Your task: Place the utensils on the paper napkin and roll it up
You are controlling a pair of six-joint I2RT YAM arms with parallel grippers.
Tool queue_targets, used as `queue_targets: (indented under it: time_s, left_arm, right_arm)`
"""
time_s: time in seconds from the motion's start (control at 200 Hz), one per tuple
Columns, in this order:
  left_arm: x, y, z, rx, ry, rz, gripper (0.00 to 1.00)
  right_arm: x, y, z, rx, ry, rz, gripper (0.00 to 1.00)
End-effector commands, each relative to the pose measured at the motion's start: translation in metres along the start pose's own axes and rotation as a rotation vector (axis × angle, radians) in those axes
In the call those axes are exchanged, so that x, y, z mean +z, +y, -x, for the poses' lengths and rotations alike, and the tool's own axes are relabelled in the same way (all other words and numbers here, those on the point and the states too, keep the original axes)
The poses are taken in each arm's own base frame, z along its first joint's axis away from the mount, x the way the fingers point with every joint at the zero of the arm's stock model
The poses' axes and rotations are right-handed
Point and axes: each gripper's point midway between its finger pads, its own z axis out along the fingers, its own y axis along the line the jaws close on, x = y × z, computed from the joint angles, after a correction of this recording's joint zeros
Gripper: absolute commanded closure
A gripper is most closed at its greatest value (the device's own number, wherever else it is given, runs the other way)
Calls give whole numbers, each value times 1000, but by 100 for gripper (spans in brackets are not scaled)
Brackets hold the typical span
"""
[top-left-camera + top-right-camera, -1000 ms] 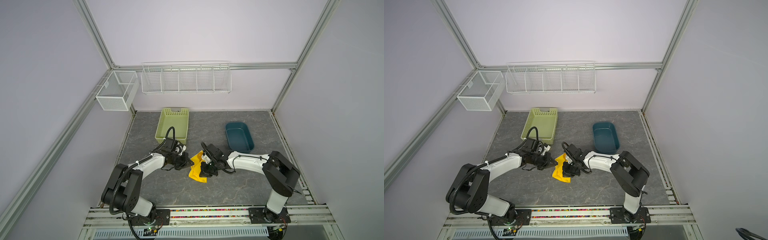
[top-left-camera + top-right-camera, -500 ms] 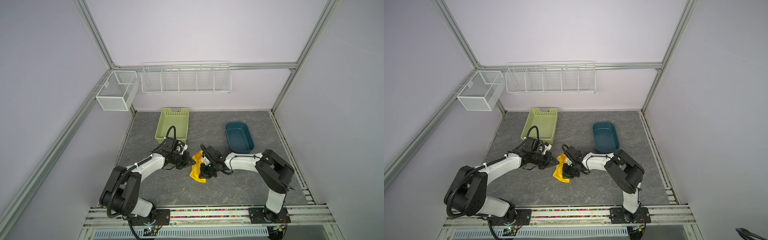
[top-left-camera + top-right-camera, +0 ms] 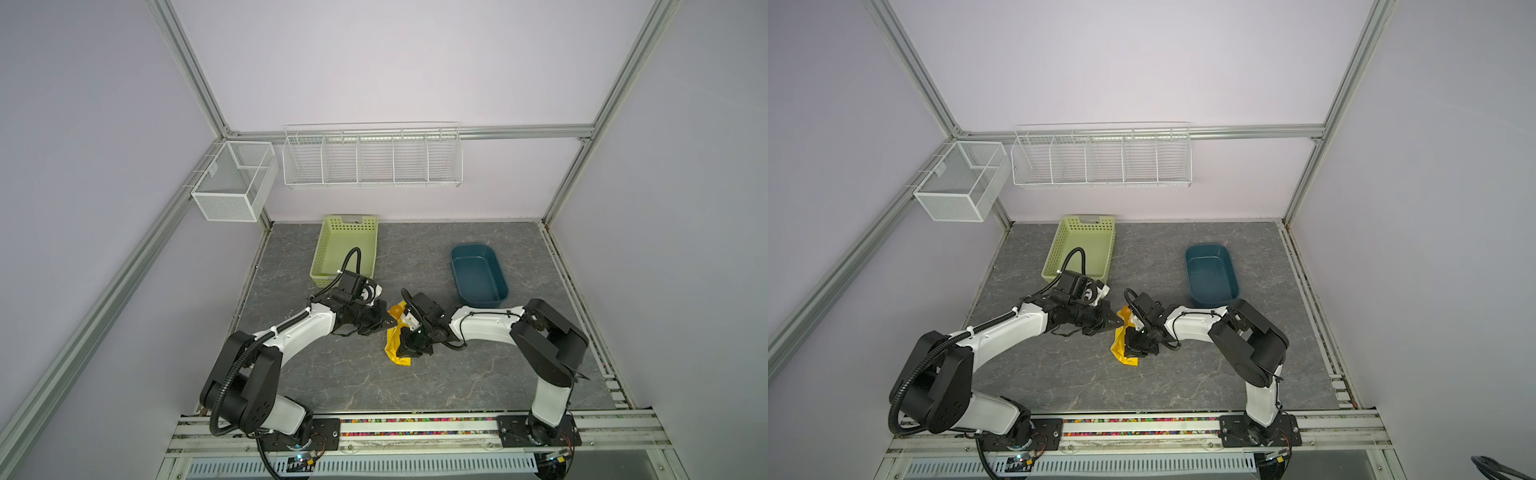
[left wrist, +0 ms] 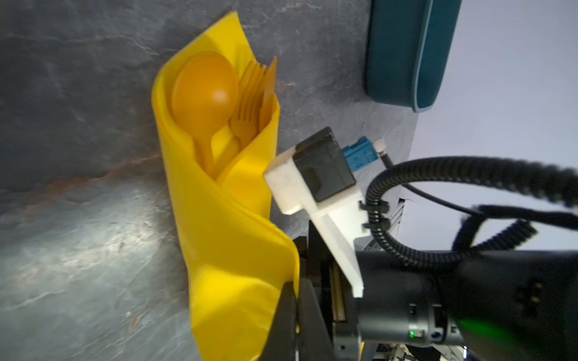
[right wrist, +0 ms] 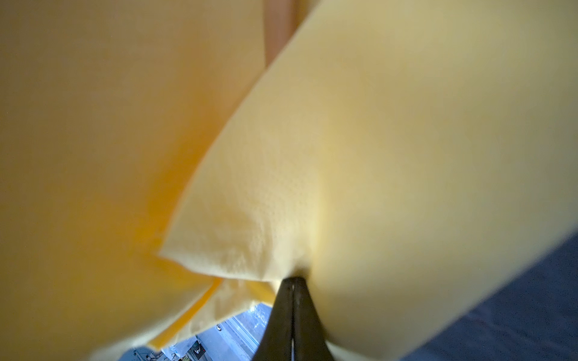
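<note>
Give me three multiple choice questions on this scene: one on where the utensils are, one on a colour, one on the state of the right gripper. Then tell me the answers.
1. Where do the utensils lie?
A) on a plate
B) inside the folded paper napkin
C) in a drawer

2. What colour is the tub?
A) dark blue-green
B) red
C) white

3. How do the fingers of the right gripper stand?
A) wide open
B) shut on nothing
C) shut on the paper napkin

Answers:
1 B: the left wrist view shows their heads poking out of the yellow wrap.
2 A: both top views show it in that colour.
3 C: the right wrist view shows them pressed together, with the yellow paper pinched at their tips.
</note>
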Motion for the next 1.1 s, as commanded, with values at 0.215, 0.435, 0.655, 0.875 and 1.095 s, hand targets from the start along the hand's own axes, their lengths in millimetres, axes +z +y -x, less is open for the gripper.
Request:
queue_targets:
  time_s: [0.215, 0.435, 0.655, 0.875, 1.095]
  left_arm:
    - [-7, 42, -5, 2, -8, 230, 100]
    - [-8, 43, -4, 4, -15, 240, 100]
    - [-8, 41, -4, 7, -15, 232, 100]
    - [-9, 39, -3, 8, -20, 225, 100]
    - [-11, 33, -1, 12, -26, 208, 100]
  right_arm:
    - [-9, 3, 2, 19, -28, -8, 93]
    - [-20, 13, 7, 10, -48, 5, 93]
    - [-30, 26, 22, -4, -75, 34, 93]
    - [-26, 25, 39, 4, -84, 11, 93]
    - [-5, 14, 41, 27, -35, 1, 94]
